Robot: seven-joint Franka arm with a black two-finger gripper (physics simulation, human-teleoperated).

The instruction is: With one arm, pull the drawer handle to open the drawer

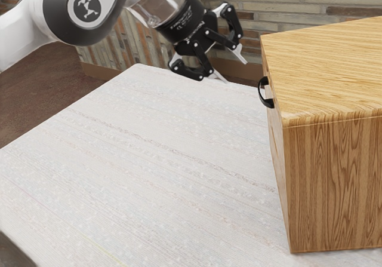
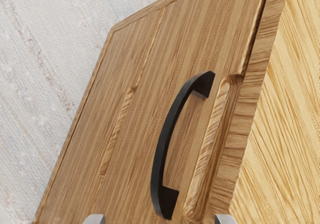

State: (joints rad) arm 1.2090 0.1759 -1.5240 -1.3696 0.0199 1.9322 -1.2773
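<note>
Two fingers (image 1: 234, 31) of the black hand (image 1: 233, 68) stand wide apart w/ nothing btwn them and nothing touched; the hand hangs above the pale surface (image 1: 137, 171), tips aimed toward the exterior view's right and slightly down. Next out, near but not yet reached, is the black drawer handle (image 1: 265, 94), on the front face of the wooden drawer box (image 1: 325, 135) that sits on the surface. So the handle lies ahead of the tips and a bit lower.

From the wrist cam, the handle (image 2: 172, 144) is a curved bar on the drawer front (image 2: 135, 98), its long axis running parallel to the box's top edge, close under it. Grey fingertips (image 2: 95, 219) sit either side of the bar's near end, i.e. the opening seems to lie across the bar, not along it. Drawer looks shut, no gap visible. Prob. next: straight advance till the bar is btwn the fingers, then close.
</note>
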